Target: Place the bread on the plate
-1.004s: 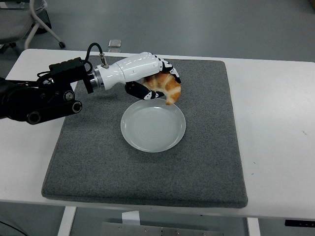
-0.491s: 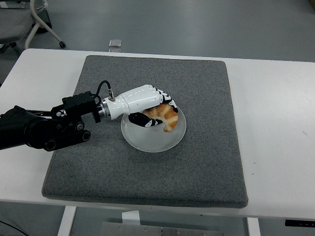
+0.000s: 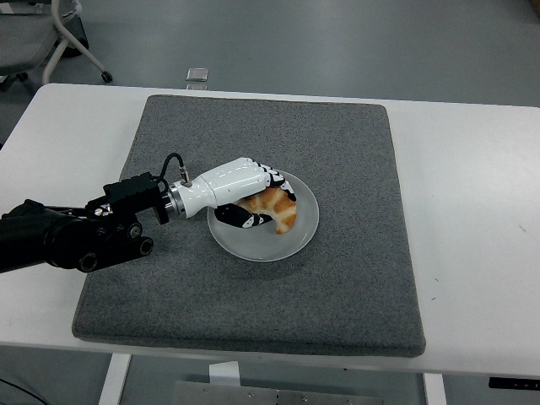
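My white-shelled left hand has its fingers curled around the golden-brown crescent bread, resting it low on the round pale-grey plate, ready for release.

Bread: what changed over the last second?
The left robot hand carried the bread from above the plate's far rim toward the near edge and down, so the bread now sits over the plate. Its fingers remain wrapped around the bread. Plate and grey mat stayed put.
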`<state>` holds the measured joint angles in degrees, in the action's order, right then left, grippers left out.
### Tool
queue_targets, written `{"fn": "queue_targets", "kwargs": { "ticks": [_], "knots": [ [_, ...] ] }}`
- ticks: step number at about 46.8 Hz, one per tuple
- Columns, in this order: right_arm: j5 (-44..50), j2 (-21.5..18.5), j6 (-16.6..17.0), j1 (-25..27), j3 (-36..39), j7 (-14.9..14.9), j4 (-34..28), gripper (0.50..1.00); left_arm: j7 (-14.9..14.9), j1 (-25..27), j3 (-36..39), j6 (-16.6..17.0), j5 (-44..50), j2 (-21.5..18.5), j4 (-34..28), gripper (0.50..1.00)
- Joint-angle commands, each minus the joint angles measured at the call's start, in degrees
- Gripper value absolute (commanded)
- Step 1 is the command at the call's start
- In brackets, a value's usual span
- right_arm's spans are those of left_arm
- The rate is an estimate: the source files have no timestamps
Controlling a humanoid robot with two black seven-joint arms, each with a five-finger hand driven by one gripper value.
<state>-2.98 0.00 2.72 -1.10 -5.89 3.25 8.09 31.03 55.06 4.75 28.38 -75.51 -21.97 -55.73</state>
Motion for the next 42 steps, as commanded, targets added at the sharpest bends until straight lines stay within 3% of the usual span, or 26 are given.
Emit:
{"fn": "queue_targets", "kwargs": {
  "ticks": [1, 8, 25, 26, 29, 34, 42],
  "knots": [
    [-0.01, 0.00, 0.00, -0.04, 0.00, 0.00, 0.00, 0.930, 0.00, -0.39, -0.09, 0.19, 0.27, 0.00, 0.01, 0.500],
    [-0.01, 0.00, 0.00, -0.04, 0.00, 0.00, 0.00, 0.930, -0.09, -1.27, -0.53, 0.89, 1.15, 0.00, 0.10, 0.500],
    [-0.01, 0.00, 0.00, 0.05, 0.00, 0.00, 0.00, 0.930, 0.00, -2.32, -0.44, 0.80, 3.35, -0.09, -0.08, 0.585],
    [-0.01, 0.00, 0.00, 0.05, 0.00, 0.00, 0.00, 0.930, 0.00, -2.32, -0.44, 0.80, 3.52, -0.09, -0.17, 0.602],
    [-0.01, 0.00, 0.00, 0.05, 0.00, 0.00, 0.00, 0.930, 0.00, -2.41, -0.62, 0.98, 4.31, -0.08, -0.17, 0.760],
    [-0.01, 0.00, 0.00, 0.05, 0.00, 0.00, 0.00, 0.930, 0.00, -2.41, -0.71, 0.98, 5.55, -0.08, -0.34, 0.778],
    [-0.01, 0.00, 0.00, 0.05, 0.00, 0.00, 0.00, 0.930, 0.08, -2.41, -0.71, 0.98, 5.81, -0.09, -0.34, 0.846]
  ]
}}
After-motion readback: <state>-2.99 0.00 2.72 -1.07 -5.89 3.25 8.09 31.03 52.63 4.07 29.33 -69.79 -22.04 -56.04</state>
